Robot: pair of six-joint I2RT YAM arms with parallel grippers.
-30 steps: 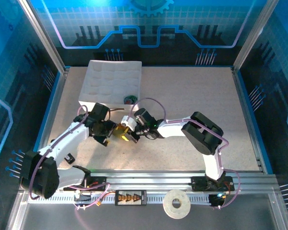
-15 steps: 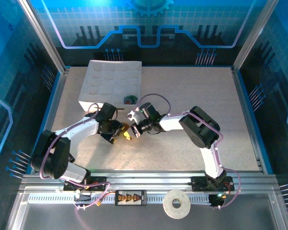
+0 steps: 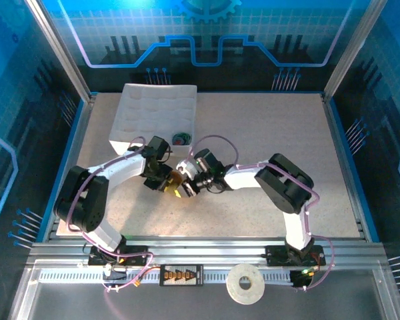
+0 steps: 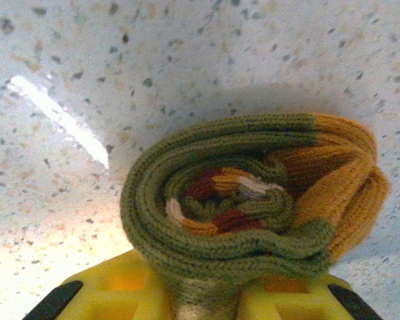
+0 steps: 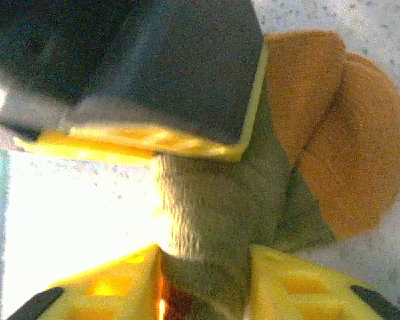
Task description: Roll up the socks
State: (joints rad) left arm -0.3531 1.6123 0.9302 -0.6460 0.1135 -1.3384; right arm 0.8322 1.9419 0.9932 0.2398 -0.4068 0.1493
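Olive-green knit wound into a tight roll, orange toe at one side: the olive-green sock (image 4: 253,193) lies on the speckled table (image 3: 267,127), near its middle and just in front of the white tray (image 3: 147,110).

Against a second ago, the left arm (image 3: 120,170) has drawn its elbow in from the table's near left corner and carried its wrist further right, up to the sock. The left fingers (image 4: 120,287), wide then, have closed in and now pinch a fold of the roll between their yellow pads. The right fingers (image 5: 300,287), tight then, have eased. The fabric fills the gap between them, but whether they press it cannot be told (in the right wrist view the left arm's dark-backed finger crosses just above that fabric).

The left arm bends at an elbow near the left edge and runs up and right. The right arm (image 3: 253,177) folds at an elbow right of centre and stretches low and leftward. The two sets of fingers meet the sock from opposite sides. A dark bundle (image 3: 181,138), too small to make out, sits in the tray's near right cell.
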